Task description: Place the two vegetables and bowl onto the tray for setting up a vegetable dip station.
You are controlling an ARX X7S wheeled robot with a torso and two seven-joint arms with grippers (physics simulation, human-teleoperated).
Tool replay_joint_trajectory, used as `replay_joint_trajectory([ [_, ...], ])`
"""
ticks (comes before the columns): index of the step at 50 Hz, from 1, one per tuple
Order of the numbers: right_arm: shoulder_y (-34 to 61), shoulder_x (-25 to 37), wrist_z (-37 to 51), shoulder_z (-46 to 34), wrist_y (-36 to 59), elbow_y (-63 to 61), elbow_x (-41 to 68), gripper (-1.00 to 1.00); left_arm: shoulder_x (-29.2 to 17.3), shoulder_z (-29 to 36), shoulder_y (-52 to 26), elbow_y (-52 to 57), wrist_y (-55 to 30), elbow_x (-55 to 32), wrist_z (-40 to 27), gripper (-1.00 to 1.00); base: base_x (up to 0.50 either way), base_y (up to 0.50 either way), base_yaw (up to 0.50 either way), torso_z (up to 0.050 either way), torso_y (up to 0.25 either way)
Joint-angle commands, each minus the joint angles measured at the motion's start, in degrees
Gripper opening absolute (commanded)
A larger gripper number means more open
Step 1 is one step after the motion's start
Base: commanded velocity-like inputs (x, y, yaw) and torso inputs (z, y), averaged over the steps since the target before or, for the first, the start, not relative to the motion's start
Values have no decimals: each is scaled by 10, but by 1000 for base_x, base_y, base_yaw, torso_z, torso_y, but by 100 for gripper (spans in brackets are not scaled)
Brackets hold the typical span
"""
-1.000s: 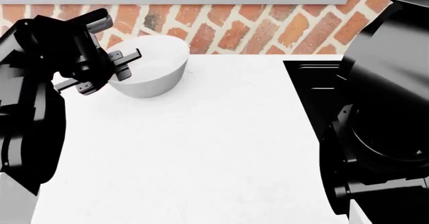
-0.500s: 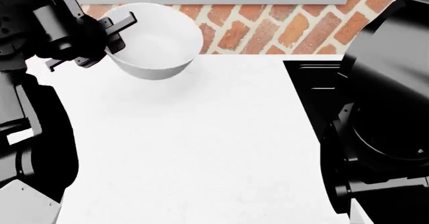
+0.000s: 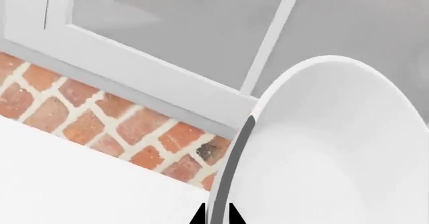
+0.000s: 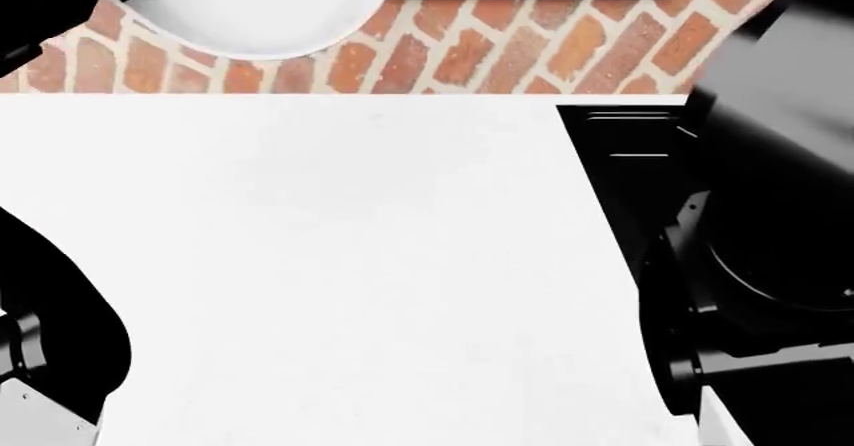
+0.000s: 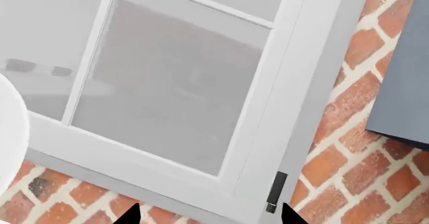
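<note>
The glossy white bowl (image 4: 254, 6) hangs high above the white counter (image 4: 347, 266), in front of the brick wall at the top left of the head view. My left gripper (image 3: 216, 218) is shut on the bowl's rim (image 3: 236, 148), one dark fingertip on each side of the thin wall. The bowl's inside (image 3: 328, 153) fills much of the left wrist view. My right gripper (image 5: 211, 215) is raised and faces the window, its fingertips (image 5: 130, 215) wide apart with nothing between them. The two vegetables and the tray are out of view.
A brick wall (image 4: 534, 46) with a white-framed window (image 5: 201, 93) runs behind the counter. A black cooktop (image 4: 621, 156) lies at the counter's right side. My right arm (image 4: 767, 226) bulks over the right edge, and part of the left arm (image 4: 54, 346) is at lower left.
The left gripper has lifted the bowl from the counter up to the top of the head view. The head view has also shifted, so the brick wall now sits slightly higher.
</note>
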Motion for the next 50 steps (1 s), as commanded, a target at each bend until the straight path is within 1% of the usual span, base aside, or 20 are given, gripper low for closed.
replay_joint_trajectory([
  [1, 8, -5, -4, -13, -3, 1, -1, 100, -17, 26, -5, 79, 6, -87, -24, -100, -500, -1, 0, 0, 0],
  [4, 11, -4, -6, -15, 0, 1, -1, 100, -17, 31, -5, 81, 9, -101, -31, -100, -500, -1, 0, 0, 0],
  [14, 11, -8, -2, -12, -1, 0, 9, 100, -31, 49, -1, 89, 23, -92, -19, -100, -500, -33, 0, 0, 0],
  [27, 9, -5, 1, -14, -5, -14, 25, 100, -41, 62, 1, 91, 38, -99, -17, -100, -442, -371, 0, 0, 0],
  [35, 7, -2, -1, -15, -4, -21, 29, 100, -46, 70, 0, 91, 46, -106, -19, -100, -134, -500, 0, 0, 0],
  [50, 5, -2, 1, -14, -3, -26, 36, 100, -52, 84, 6, 96, 61, -113, -16, -100, -3, -500, 0, 0, 0],
])
